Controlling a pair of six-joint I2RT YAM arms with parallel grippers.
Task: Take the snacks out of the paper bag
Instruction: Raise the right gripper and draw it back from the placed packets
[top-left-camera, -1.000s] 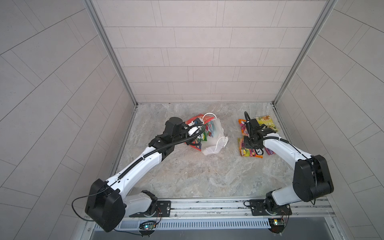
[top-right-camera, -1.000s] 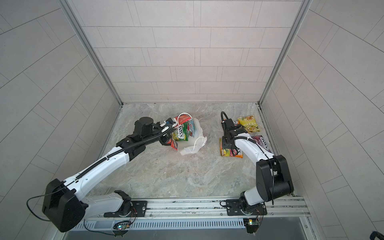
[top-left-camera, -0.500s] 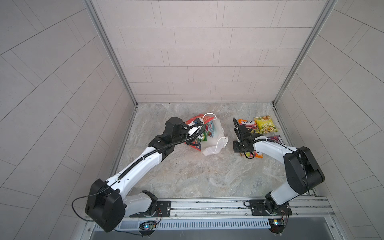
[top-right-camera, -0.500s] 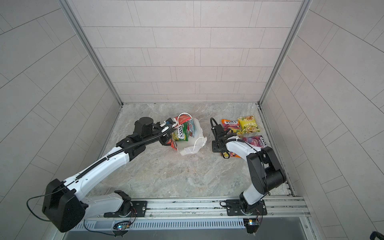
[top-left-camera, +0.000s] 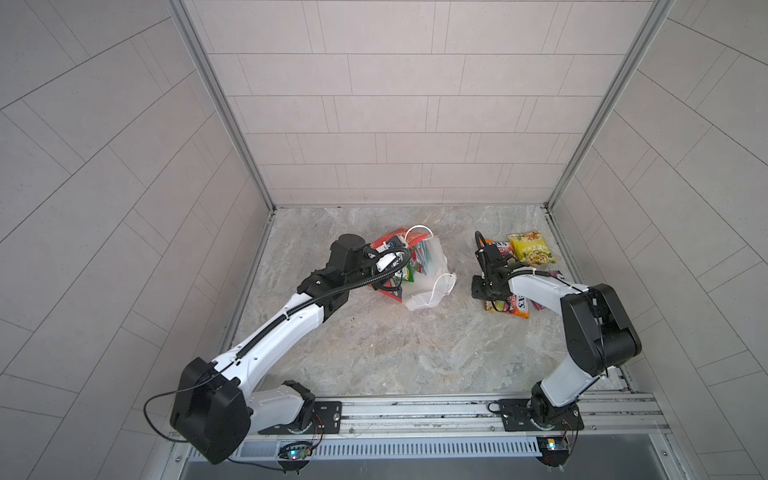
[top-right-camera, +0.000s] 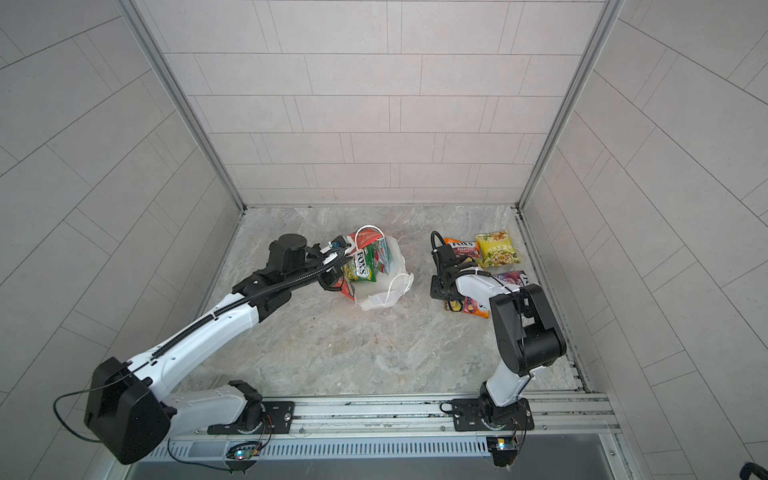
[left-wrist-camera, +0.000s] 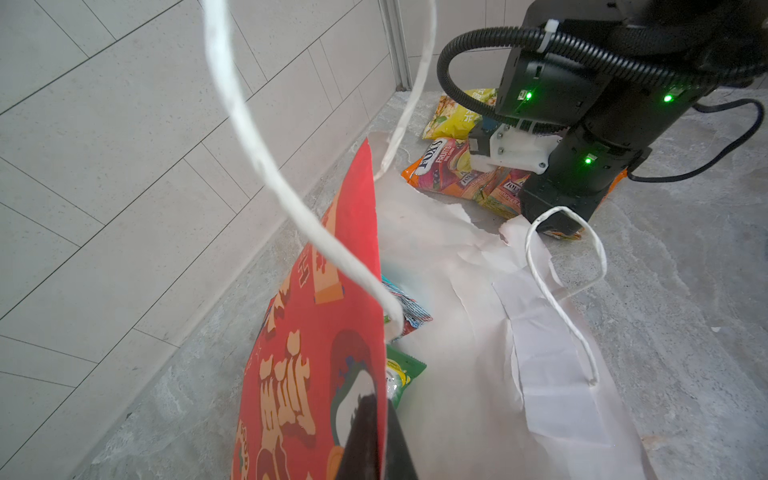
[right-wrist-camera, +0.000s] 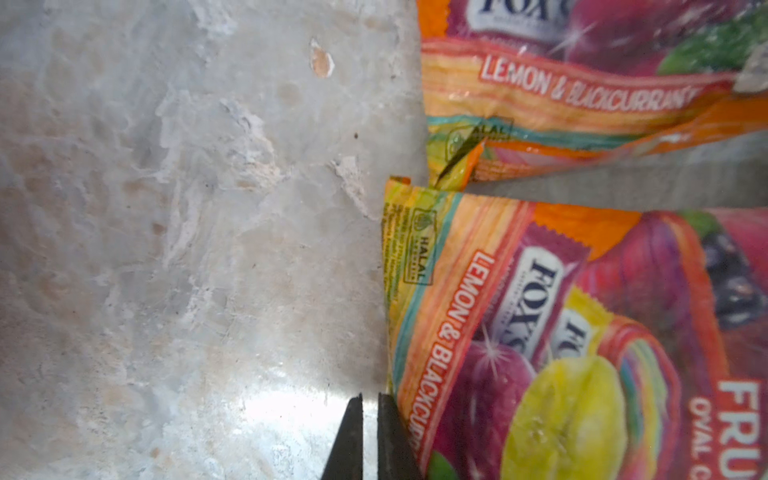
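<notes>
— Red paper between the fingers of the left pincer, is it?
— Yes. It is clamped tight on the red wall of the paper bag, one finger outside and one against the white inside. A white cord handle loops up just ahead of it.
— And the snacks?
— Two show inside the bag, just beyond that pincer's tips: a green packet and a light blue packet. The bag's white far wall lies torn and spread on the table, between the two pincers.
— The right pincer?
— Its tips are almost together. Only a sliver of the marble table shows between them, and nothing is held. An orange-pink packet lettered FOX'S lies just beside one tip; I cannot tell whether they touch. A second orange-pink packet lies a little ahead.
— Any others out?
— A yellow packet and a purple packet, both near the right pincer, on its side away from the bag.
</notes>
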